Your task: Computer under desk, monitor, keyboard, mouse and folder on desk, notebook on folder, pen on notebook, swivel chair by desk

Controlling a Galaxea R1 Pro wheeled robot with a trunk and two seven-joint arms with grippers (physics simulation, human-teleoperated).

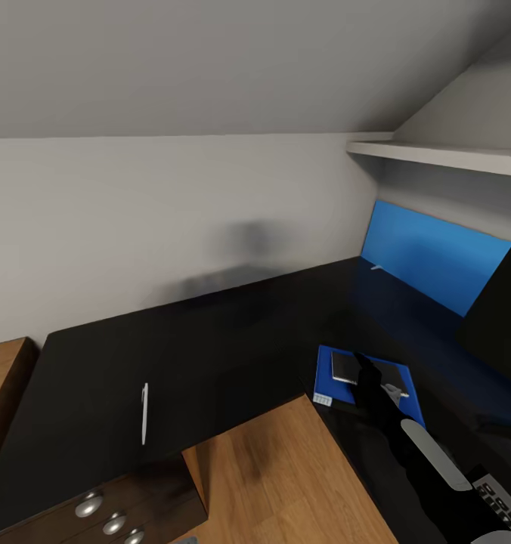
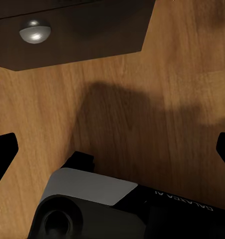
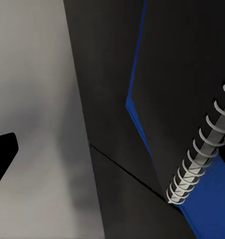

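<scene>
A blue folder [image 1: 339, 387] lies on the black desk [image 1: 210, 340] near its inner corner. On top of it rests a dark spiral notebook [image 1: 346, 367], whose wire binding [image 3: 202, 149] and the folder's blue edge [image 3: 137, 109] show close up in the right wrist view. My right gripper [image 1: 365, 366] hovers just over the notebook, open, with one finger [image 3: 2, 154] visible. A white pen [image 1: 144, 412] lies alone on the desk's left wing. The black monitor [image 1: 501, 317] stands at the right, with the keyboard [image 1: 501, 502] at the lower right. My left gripper [image 2: 112, 149] is open above the wooden floor.
A drawer unit with round metal knobs [image 1: 89, 502] sits under the desk's left wing, and one knob [image 2: 35, 31] shows in the left wrist view. A blue panel [image 1: 429, 257] backs the desk at the right, under a white shelf [image 1: 444, 155]. The ceiling slopes low.
</scene>
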